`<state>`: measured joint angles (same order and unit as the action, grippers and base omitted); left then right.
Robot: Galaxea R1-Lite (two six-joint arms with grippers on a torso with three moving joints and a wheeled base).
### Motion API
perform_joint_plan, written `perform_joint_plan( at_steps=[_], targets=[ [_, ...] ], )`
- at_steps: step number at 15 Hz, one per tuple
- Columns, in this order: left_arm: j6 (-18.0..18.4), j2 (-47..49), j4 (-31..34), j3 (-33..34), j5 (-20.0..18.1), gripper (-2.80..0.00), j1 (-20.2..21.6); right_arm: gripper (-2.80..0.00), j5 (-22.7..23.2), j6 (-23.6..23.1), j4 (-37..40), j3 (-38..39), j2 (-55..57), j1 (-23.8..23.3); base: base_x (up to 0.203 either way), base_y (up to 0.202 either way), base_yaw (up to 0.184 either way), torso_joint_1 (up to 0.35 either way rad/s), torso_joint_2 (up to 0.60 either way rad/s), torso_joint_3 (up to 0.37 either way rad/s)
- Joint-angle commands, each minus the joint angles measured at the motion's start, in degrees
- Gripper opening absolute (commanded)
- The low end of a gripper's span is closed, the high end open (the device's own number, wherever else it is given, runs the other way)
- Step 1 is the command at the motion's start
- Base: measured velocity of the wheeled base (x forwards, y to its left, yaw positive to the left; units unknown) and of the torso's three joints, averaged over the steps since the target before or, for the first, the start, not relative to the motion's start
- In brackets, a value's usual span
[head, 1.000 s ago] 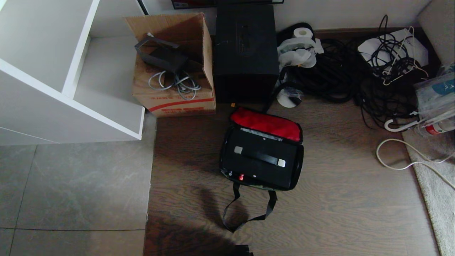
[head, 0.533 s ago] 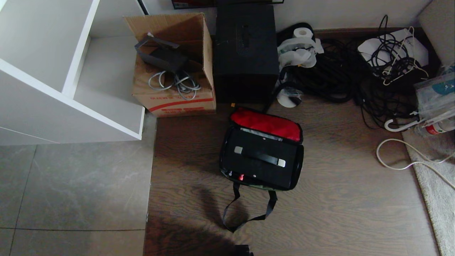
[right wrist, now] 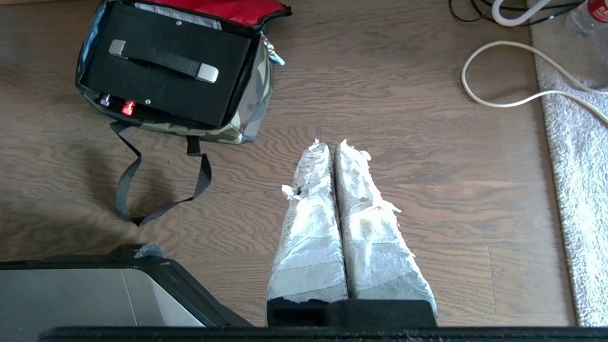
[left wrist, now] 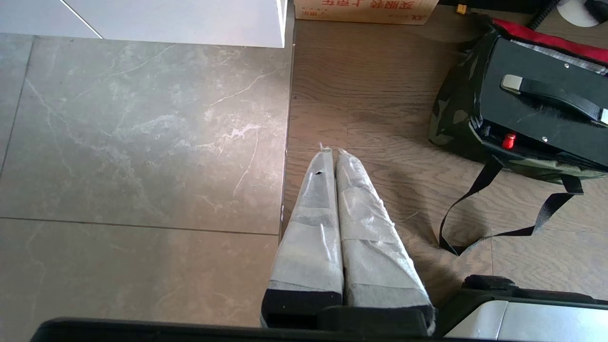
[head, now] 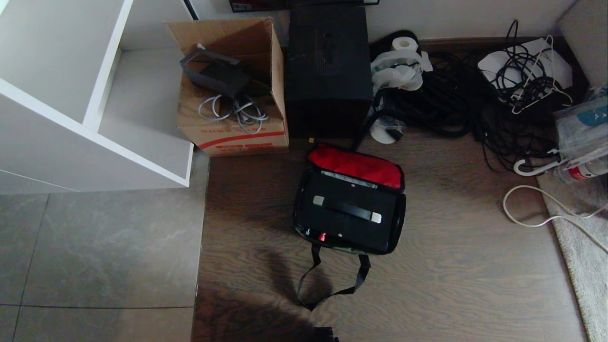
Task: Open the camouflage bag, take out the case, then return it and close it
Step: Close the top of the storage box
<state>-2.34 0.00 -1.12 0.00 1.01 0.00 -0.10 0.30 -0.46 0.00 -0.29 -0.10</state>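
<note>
The camouflage bag (head: 300,223) lies open on the wood floor, its red-lined lid (head: 356,165) folded back toward the wall. Inside it sits the black case (head: 349,230), its strap handle (head: 346,208) and small red latch (head: 322,236) showing. The bag (left wrist: 451,114) and the case (left wrist: 536,116) also show in the left wrist view, and the bag (right wrist: 251,107) and case (right wrist: 161,90) in the right wrist view. My left gripper (left wrist: 331,152) hangs shut over the floor, well short of the bag. My right gripper (right wrist: 327,144) is shut too, off to the bag's other side, holding nothing.
A brown cardboard box (head: 232,90) and a tall black box (head: 327,66) stand behind the bag by the wall. Tangled black cables (head: 475,99), a white cable (head: 532,209) and a rug edge (head: 579,247) lie to the right. A white shelf unit (head: 90,104) stands at left.
</note>
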Motion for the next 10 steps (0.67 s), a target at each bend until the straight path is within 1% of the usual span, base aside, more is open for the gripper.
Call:
perform_joint_plan(
  at_steps=[1, 10],
  targets=[
    [0.0, -0.1, 0.0, 0.5, 0.0, -2.8, 0.0, -2.8, 0.0, 0.0, 0.0, 0.1, 0.2, 0.0, 0.0, 0.0, 0.0, 0.0, 0.0, 0.0],
    [0.0, -0.1, 0.0, 0.5, 0.0, -2.8, 0.0, -2.8, 0.0, 0.0, 0.0, 0.1, 0.2, 0.0, 0.0, 0.0, 0.0, 0.0, 0.0, 0.0]
  ],
)
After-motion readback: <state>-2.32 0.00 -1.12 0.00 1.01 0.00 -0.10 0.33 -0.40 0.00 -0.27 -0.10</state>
